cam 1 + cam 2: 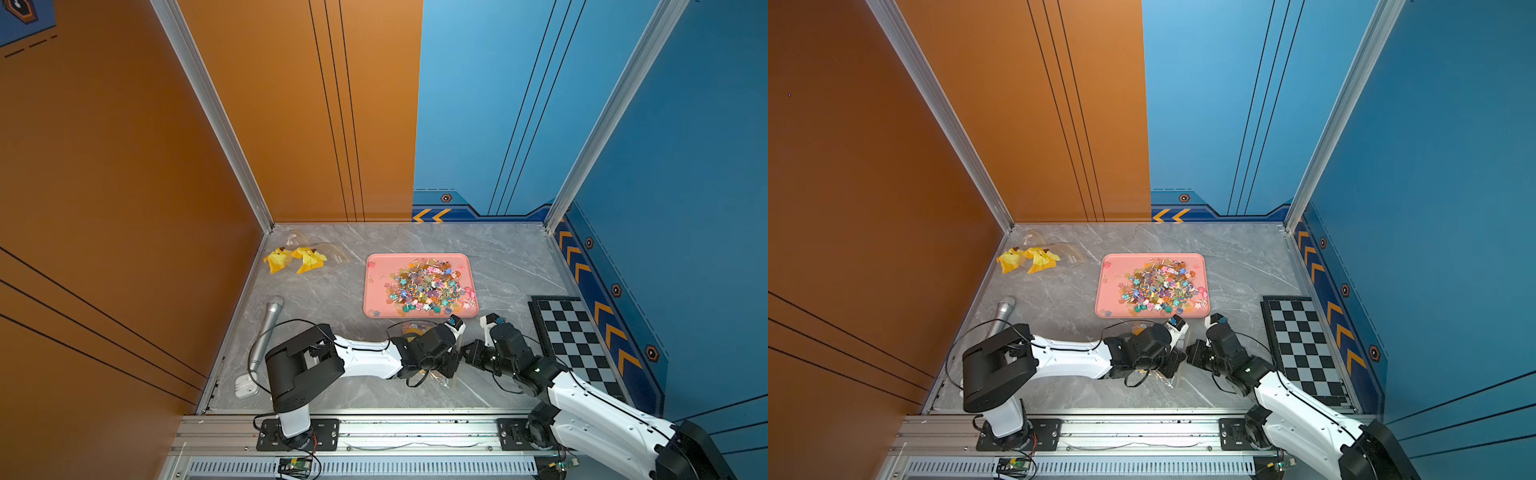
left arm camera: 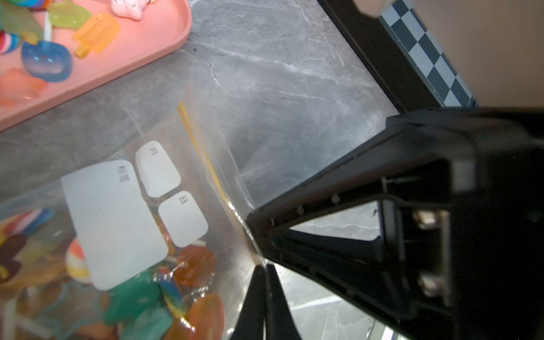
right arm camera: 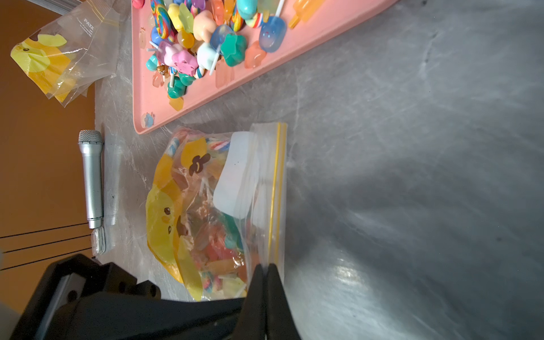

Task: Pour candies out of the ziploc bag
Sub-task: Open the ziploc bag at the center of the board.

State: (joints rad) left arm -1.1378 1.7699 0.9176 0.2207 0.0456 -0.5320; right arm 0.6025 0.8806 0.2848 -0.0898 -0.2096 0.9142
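Left wrist: left claw clamps ziploc bag at zip edge; right claw likewise.

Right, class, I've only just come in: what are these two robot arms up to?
Both arms hold one ziploc bag of candies by the pink tray. The left end effector and the right end effector are each shut on its zip edge. Nothing is pouring yet. The tray already bears a candy pile, and two empty bags lie in the far left corner.
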